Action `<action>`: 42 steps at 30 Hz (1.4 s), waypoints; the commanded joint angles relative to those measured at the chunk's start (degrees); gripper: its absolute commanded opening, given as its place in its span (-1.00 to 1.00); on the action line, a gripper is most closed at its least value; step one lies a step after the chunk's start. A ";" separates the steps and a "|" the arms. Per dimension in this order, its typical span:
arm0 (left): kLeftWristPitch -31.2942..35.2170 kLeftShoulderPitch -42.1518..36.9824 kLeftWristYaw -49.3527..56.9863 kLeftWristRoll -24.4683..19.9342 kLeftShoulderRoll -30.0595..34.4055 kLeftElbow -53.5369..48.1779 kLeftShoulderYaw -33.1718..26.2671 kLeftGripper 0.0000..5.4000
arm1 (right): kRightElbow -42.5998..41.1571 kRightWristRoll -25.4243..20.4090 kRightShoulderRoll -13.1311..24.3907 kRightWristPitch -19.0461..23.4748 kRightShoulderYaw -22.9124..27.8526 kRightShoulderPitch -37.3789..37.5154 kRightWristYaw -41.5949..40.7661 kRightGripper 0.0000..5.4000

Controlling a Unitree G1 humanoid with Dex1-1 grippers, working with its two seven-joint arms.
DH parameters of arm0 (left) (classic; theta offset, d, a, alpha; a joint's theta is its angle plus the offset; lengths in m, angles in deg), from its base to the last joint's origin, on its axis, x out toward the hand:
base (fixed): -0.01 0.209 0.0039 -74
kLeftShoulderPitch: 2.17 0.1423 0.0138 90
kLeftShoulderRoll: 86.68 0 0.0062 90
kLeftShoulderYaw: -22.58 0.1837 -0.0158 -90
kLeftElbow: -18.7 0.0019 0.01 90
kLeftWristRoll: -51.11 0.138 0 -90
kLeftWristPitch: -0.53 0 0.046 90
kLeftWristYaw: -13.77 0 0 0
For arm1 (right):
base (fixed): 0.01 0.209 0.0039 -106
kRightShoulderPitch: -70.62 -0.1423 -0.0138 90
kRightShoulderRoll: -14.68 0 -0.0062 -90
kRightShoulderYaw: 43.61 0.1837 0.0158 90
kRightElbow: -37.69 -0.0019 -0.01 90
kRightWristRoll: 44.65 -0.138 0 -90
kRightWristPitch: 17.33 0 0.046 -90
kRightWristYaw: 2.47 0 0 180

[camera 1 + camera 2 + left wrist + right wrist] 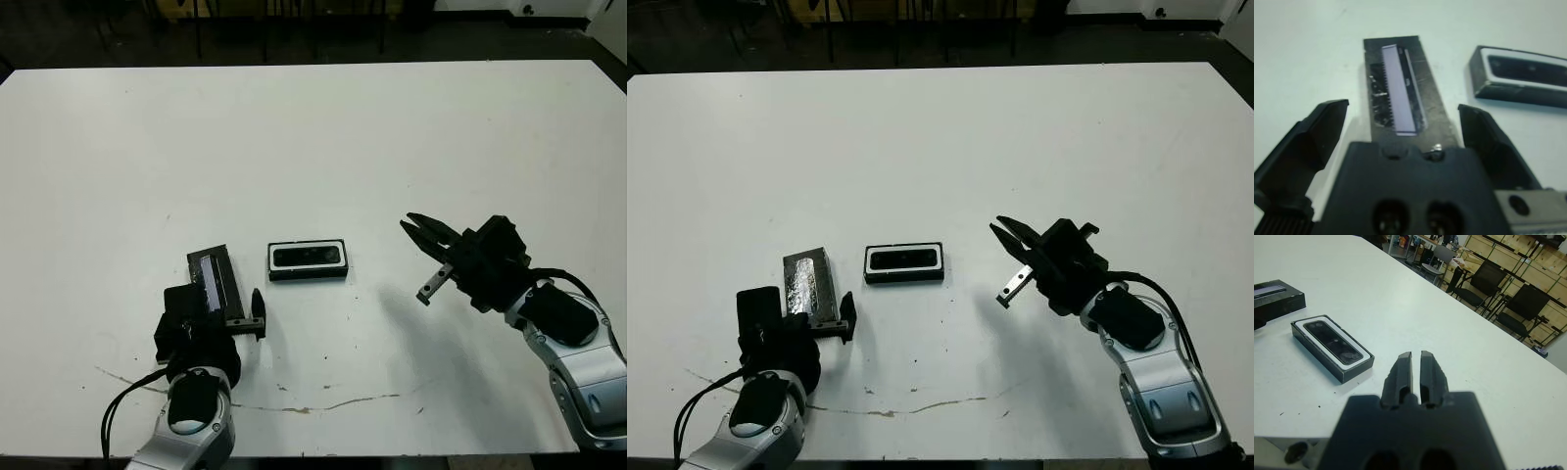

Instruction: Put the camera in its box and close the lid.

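- Head views: left gripper (239, 315) with jaws spread wide, released, low at the near-left part of the white bench (313, 147), forearm rising from the near edge, fingers flanking the near end of the lid (215, 279).
- Right gripper (423, 251) with jaws pressed together on nothing, raised above the bench to the right of the box (308, 260), tips aimed toward the box but well apart from it; forearm angled in from the near-right corner.
- Lid flat on the bench, black with a shiny strip along its top, set lengthwise away from the robot, just left of the box and not touching it.
- Box crosswise near the bench middle, white rim showing, camera (308, 257) lying inside as a dark bar; box uncovered.
- Thin dark scratch (323, 403) across the near bench surface; chair legs beyond the far edge.
- Left wrist view: two black fingers (1312, 132) splayed either side of the lid (1398, 93), neither clearly touching it; pale purple label strip running down the lid's top; box corner (1520, 73) off to one side.
- Right wrist view: both fingers (1403, 377) nearly touching, empty; box (1332, 346) with camera (1332, 339) seated inside the white lining, lid end (1276, 296) beyond it; chairs and wooden crates past the bench.
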 commanded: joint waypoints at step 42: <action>-3.41 -0.10 -19.49 -5.47 19.70 2.29 -9.45 0.07 | 0.96 -0.41 0.51 -0.29 0.89 0.88 -0.95 -1.00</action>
